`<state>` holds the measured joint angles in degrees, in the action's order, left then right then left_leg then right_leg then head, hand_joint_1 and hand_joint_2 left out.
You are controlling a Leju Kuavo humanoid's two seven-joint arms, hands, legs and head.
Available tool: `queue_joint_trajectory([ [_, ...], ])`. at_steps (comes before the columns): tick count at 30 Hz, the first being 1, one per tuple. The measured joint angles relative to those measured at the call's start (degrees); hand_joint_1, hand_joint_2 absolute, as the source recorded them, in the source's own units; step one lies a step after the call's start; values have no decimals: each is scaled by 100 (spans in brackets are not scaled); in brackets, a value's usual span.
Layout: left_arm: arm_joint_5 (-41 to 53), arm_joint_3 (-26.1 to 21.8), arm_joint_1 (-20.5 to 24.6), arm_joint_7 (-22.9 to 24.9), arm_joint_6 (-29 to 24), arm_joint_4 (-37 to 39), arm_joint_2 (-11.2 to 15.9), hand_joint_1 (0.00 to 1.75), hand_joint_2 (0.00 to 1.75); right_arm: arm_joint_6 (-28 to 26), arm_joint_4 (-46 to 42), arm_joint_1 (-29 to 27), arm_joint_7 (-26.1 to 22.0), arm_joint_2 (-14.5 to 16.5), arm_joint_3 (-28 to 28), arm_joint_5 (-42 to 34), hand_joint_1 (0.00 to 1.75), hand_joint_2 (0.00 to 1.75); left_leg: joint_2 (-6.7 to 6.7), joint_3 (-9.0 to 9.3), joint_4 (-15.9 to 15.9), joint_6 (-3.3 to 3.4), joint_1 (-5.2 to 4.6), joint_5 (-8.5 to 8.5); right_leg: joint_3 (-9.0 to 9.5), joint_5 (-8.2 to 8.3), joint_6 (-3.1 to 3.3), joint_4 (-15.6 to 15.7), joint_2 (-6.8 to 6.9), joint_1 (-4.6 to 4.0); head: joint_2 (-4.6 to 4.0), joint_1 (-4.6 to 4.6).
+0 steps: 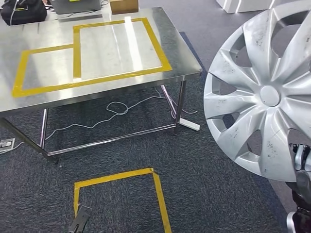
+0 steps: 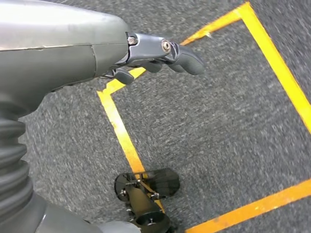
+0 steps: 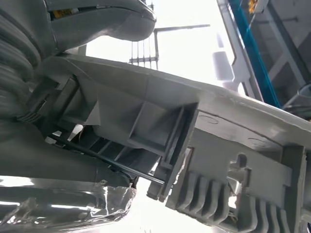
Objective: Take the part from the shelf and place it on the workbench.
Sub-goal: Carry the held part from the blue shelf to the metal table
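Note:
The part is a silver wheel cover (image 1: 269,94) with curved spokes, held upright at the right of the head view. My right hand (image 1: 301,162) grips it at its lower rim; most of the hand is hidden behind the cover. In the right wrist view the cover's ribbed grey back (image 3: 220,145) sits against my right hand (image 3: 92,19), the thumb lying over its edge. The steel workbench (image 1: 172,34) stands ahead to the left, its top marked with yellow tape rectangles (image 1: 157,48). My left hand (image 2: 161,53) hangs over the carpet, fingers stretched out, holding nothing.
A yellow tape square (image 1: 157,189) marks the dark carpet in front of the workbench. White cables (image 1: 117,109) and a power strip (image 1: 189,124) lie under the table. A black bag (image 1: 24,10), a laptop and a cardboard box (image 1: 124,6) sit at the table's far edge.

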<state>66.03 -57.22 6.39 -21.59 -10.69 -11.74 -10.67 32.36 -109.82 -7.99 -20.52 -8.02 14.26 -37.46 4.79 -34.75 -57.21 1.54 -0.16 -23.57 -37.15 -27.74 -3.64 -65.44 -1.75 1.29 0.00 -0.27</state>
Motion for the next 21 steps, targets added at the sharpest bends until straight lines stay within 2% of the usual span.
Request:
queue_joint_trajectory([
  [1,-1,0,4,-1,-1,0,1,0,175,4,1,0,0,1,2,0,175,175,70,-4,-10,-23,-3,-2,166,123,9,348,-113,16,0,-3],
  [2,-2,0,5,-1,-2,0,1,0,175,9,3,1,1,2,3,0,175,175,131,-19,-13,-54,-3,3,272,173,19,562,-197,26,0,-4],
  [3,-2,0,1,-1,-3,0,2,0,175,13,5,1,5,4,2,1,175,175,188,-38,-9,-92,1,16,319,164,40,644,-234,23,0,-8],
  [5,-3,0,-20,0,-5,0,9,0,175,18,9,5,20,9,-3,3,175,175,267,-65,10,-162,24,39,339,179,102,666,-129,11,0,-7],
  [6,-3,0,-31,0,-5,0,11,0,175,18,10,10,26,13,-5,4,175,175,205,-84,-24,-196,21,10,349,187,142,677,-77,13,0,-17],
  [7,-3,0,-33,-1,-6,0,13,0,175,18,10,14,28,16,-5,5,175,175,75,-152,-160,-228,13,-83,360,193,180,691,-19,20,0,-37],
  [9,-2,2,-22,-1,-5,0,8,0,175,17,10,15,26,25,-3,9,175,175,-260,-462,-791,-284,3,-427,373,188,233,704,93,18,0,-73],
  [10,-2,3,-17,-1,-4,0,4,0,175,16,10,10,26,28,-2,14,175,175,-354,-666,-1196,-304,13,-602,374,183,246,704,149,13,0,-83],
  [11,-2,4,-18,-1,-3,0,1,0,175,15,10,5,26,31,-1,21,175,175,-394,-825,-1509,-316,22,-701,376,177,251,703,194,10,0,-80],
  [12,-1,4,-23,0,-3,0,-3,0,175,14,10,2,26,34,-1,30,175,175,-410,-896,-1642,-322,29,-694,380,172,252,703,232,10,0,-82],
  [13,-1,4,-28,0,-3,0,-3,0,175,12,10,0,26,37,-1,39,175,175,-415,-853,-1549,-321,35,-579,388,166,247,702,264,10,0,-82],
  [15,-1,4,-33,-1,-3,0,-1,0,175,8,10,2,26,40,-1,51,175,175,-446,-477,-839,-299,38,-189,418,147,220,702,306,8,0,-83],
  [16,-1,4,-29,-1,-2,0,1,0,175,7,10,4,24,41,-1,53,175,175,-471,-271,-446,-279,32,-60,425,130,194,690,317,-8,0,-83],
  [17,-1,4,-26,-1,-2,0,0,0,175,7,9,7,22,42,1,55,175,175,-493,-125,-170,-258,29,10,430,118,166,685,324,-24,0,-76],
  [18,-1,4,-24,-1,-1,0,-4,0,175,7,9,9,21,42,2,56,175,175,-508,-56,-31,-249,30,22,429,106,171,679,324,-43,0,-74],
  [21,-2,4,-24,-2,1,0,-11,0,175,4,8,10,19,43,3,63,175,175,-492,-43,17,-243,31,24,439,110,258,706,331,-64,0,-55],
])
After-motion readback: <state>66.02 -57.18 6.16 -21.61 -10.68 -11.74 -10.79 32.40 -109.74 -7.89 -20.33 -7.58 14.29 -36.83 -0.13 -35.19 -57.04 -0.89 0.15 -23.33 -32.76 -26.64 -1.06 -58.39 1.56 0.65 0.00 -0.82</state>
